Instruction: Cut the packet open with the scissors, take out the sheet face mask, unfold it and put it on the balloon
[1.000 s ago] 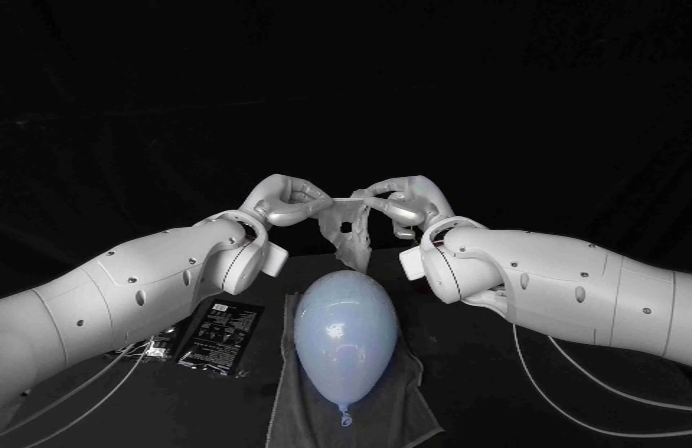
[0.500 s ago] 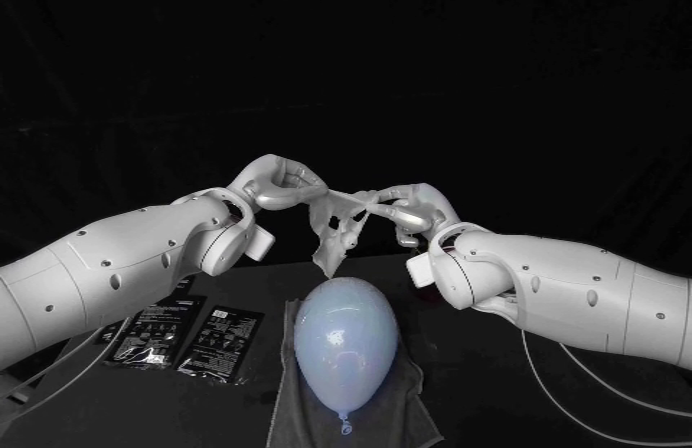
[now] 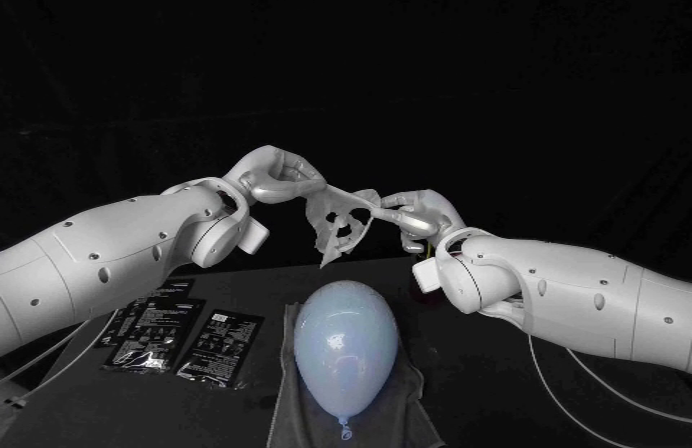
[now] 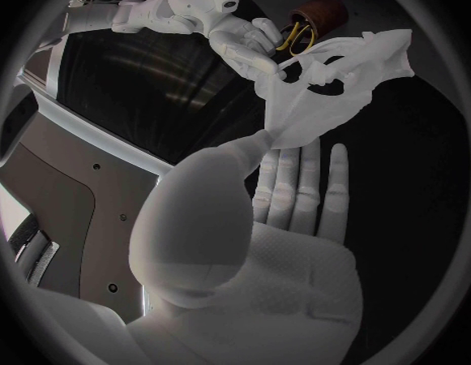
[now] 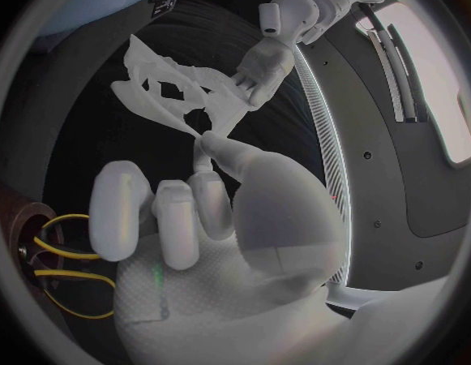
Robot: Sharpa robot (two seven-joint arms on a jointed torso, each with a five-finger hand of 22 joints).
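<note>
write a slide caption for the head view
The left robot hand and right robot hand hold the mask aloft between them; the balloon lies on a cloth.

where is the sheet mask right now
In the head view the sheet mask hangs between the left hand and right hand, both pinching it, above the balloon.

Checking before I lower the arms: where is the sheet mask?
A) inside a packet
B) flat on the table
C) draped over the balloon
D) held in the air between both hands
D: the left hand and the right hand each grip a side of the sheet mask, which hangs clear above the balloon.
</note>
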